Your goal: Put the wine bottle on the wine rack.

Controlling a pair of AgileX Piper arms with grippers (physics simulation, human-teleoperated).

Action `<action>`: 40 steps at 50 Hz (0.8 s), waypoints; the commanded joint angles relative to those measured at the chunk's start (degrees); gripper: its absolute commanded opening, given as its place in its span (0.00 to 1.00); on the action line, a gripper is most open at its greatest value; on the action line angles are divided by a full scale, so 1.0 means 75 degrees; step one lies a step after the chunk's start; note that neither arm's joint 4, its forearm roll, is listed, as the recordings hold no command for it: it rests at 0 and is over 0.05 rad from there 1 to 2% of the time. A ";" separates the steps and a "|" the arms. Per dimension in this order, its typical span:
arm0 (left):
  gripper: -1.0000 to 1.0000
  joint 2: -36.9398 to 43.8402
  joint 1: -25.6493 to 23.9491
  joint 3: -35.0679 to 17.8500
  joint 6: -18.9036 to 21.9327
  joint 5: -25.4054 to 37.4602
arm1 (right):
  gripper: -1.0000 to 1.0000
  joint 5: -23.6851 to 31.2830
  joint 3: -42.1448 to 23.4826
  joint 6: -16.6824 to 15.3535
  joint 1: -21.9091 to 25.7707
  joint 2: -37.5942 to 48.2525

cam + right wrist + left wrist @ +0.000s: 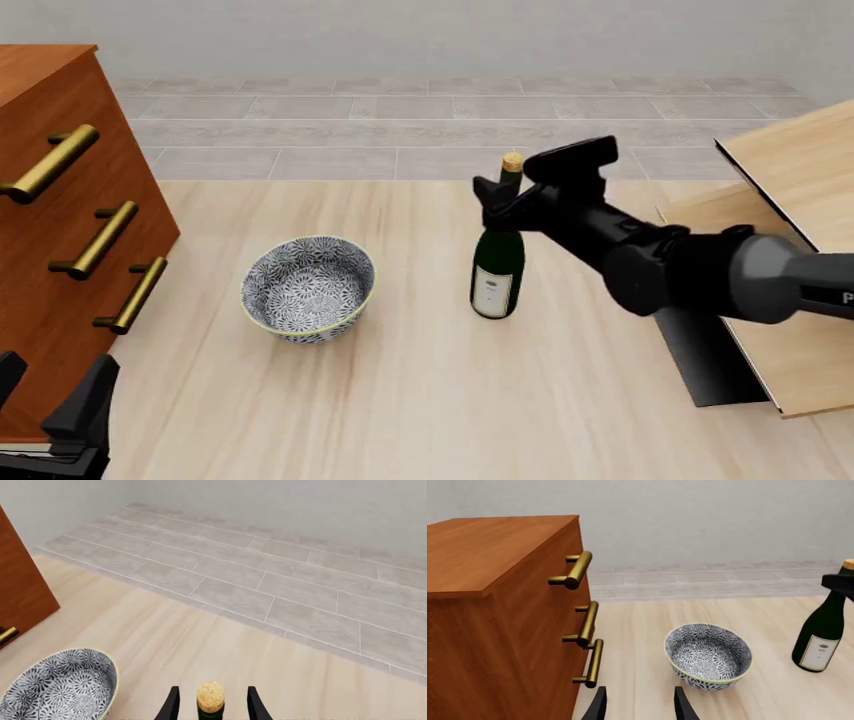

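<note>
The wine bottle (497,272), dark green with a white label and tan cork, stands upright on the table to the right of the bowl. It also shows in the left wrist view as the bottle (820,637). My right gripper (502,196) is open and straddles its neck just below the cork (211,695), with a gap on each side of the fingers (171,706). The wine rack (787,165), pale slanted wood panels on a black base, stands at the right edge, behind the right arm. My left gripper (639,711) is open and holds nothing, low at the front left beside the cabinet.
A reddish-brown drawer cabinet (60,215) with brass handles (580,570) fills the left side. A blue-and-white patterned bowl (308,288) sits between the cabinet and the bottle. A grey tiled floor and a wall lie beyond the table's far edge.
</note>
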 commanded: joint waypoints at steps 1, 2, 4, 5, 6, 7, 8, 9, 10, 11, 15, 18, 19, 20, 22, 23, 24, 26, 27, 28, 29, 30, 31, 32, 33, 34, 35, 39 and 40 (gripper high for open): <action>1.00 -0.0001 0.0043 0.0000 0.0009 0.0004 | 1.00 -0.0127 0.0055 0.0043 -0.0006 0.0176; 1.00 -0.0001 0.0045 0.0000 0.0007 0.0004 | 1.00 -0.0141 0.0061 0.0058 -0.0001 0.0190; 1.00 -0.0002 0.0053 0.0000 0.0010 0.0006 | 1.00 -0.0153 0.0079 0.0065 0.0021 0.0193; 1.00 -0.0002 0.0051 0.0000 0.0000 0.0006 | 1.00 -0.0144 0.0083 0.0053 0.0032 0.0188; 1.00 -0.0002 0.0047 0.0000 -0.0001 0.0011 | 1.00 -0.0139 0.0082 0.0060 0.0033 0.0180; 1.00 -0.0002 0.0047 0.0000 0.0008 0.0013 | 1.00 -0.0111 0.0083 0.0071 0.0041 0.0155; 1.00 -0.0002 0.0047 0.0000 0.0008 0.0013 | 1.00 -0.0111 0.0083 0.0071 0.0042 0.0155; 1.00 -0.0002 0.0058 0.0000 -0.0004 0.0010 | 1.00 -0.0098 0.0086 0.0077 0.0054 0.0149; 1.00 -0.0002 0.0057 0.0001 -0.0008 0.0013 | 1.00 -0.0098 0.0088 0.0084 0.0055 0.0145; 1.00 -0.0002 0.0051 0.0001 -0.0005 0.0014 | 1.00 -0.0097 0.0088 0.0078 0.0054 0.0149; 1.00 -0.0003 0.0047 0.0001 -0.0016 0.0016 | 0.00 -0.0098 0.0108 0.0085 0.0080 0.0134; 1.00 -0.0002 0.0047 0.0001 -0.0019 0.0014 | 0.00 -0.0083 0.0123 0.0073 0.0101 0.0088; 1.00 -0.0002 0.0044 0.0001 -0.0013 0.0013 | 0.00 -0.0083 0.0126 0.0067 0.0108 0.0078; 1.00 -0.0002 0.0045 0.0001 -0.0005 0.0008 | 0.00 -0.0083 0.0124 0.0067 0.0104 0.0077; 1.00 -0.0002 0.0049 0.0001 -0.0017 0.0000 | 0.00 -0.0081 0.0145 0.0064 0.0113 0.0045; 1.00 -0.0003 0.0044 0.0001 -0.0019 0.0004 | 0.00 -0.0057 0.0151 0.0061 0.0114 0.0010; 1.00 -0.0003 0.0035 0.0001 -0.0023 0.0009 | 0.00 -0.0053 0.0149 0.0045 0.0114 0.0001; 1.00 -0.0003 0.0031 0.0001 -0.0029 0.0008 | 0.00 -0.0032 0.0139 0.0042 0.0118 -0.0017; 1.00 -0.0003 0.0040 0.0001 -0.0027 0.0006 | 0.00 -0.0046 0.0149 0.0033 0.0116 -0.0028; 1.00 -0.0003 0.0040 0.0001 -0.0027 0.0006 | 0.00 -0.0047 0.0149 0.0033 0.0116 -0.0028; 1.00 -0.0003 0.0044 0.0001 -0.0033 0.0004 | 0.00 -0.0037 0.0149 0.0033 0.0123 -0.0041; 1.00 -0.0003 0.0049 0.0001 -0.0035 0.0001 | 0.00 -0.0024 0.0146 0.0023 0.0120 -0.0062; 1.00 -0.0003 0.0045 0.0001 -0.0033 0.0002 | 0.00 -0.0010 0.0141 0.0014 0.0111 -0.0082; 1.00 -0.0003 0.0048 0.0001 -0.0043 0.0001 | 0.00 -0.0001 0.0147 0.0020 0.0118 -0.0117; 1.00 -0.0003 0.0050 0.0001 -0.0041 -0.0003 | 0.00 0.0010 0.0151 0.0010 0.0120 -0.0149; 1.00 -0.0003 0.0041 0.0001 -0.0042 -0.0001 | 0.00 0.0027 0.0153 0.0018 0.0125 -0.0180; 1.00 -0.0003 0.0039 0.0001 -0.0043 -0.0004 | 0.00 0.0048 0.0157 0.0020 0.0139 -0.0219; 1.00 -0.0002 0.0022 0.0000 -0.0026 -0.0022 | 0.00 0.0170 0.0186 -0.0006 0.0147 -0.0459; 1.00 -0.0002 0.0026 0.0000 -0.0031 -0.0031 | 0.00 0.0205 0.0178 -0.0042 0.0150 -0.0515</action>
